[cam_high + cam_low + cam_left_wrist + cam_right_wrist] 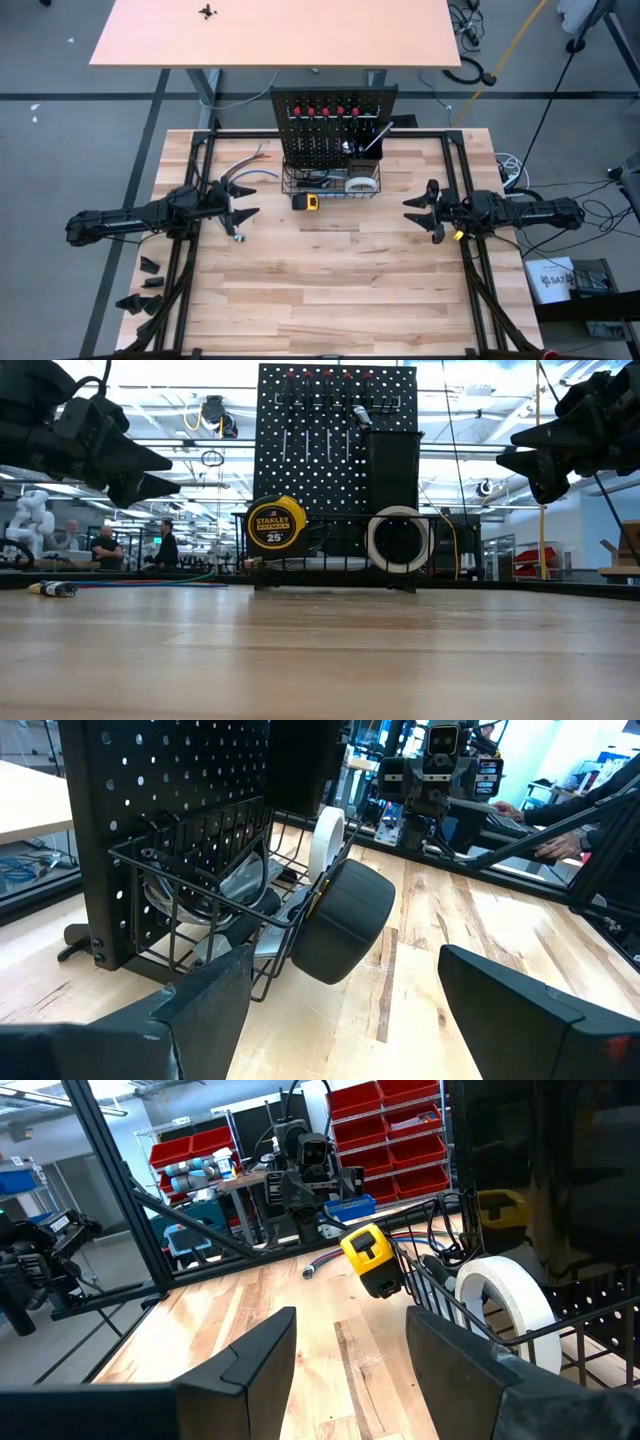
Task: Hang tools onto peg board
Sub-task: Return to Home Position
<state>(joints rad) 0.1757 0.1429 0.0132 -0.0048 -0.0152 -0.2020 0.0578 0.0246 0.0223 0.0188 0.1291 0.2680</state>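
Observation:
The peg board [335,125] stands upright at the table's far middle. Red-handled screwdrivers [325,110] hang along its top, and a black cup holder [392,470] sits on its right. In the wire basket [325,183] along its base, a white tape roll [398,539] stands on edge. The yellow-black tape measure [307,202] hangs on the basket's front rim. My left gripper [250,203] hovers open to the left of the basket and points at it. My right gripper [410,211] hovers open to the right. Neither holds anything.
Coloured cables [250,165] lie on the table left of the peg board. Small black parts [148,285] sit at the near left edge. A black frame [455,200] runs round the table. Bare wood spreads in front of the basket. People sit in the room beyond [105,545].

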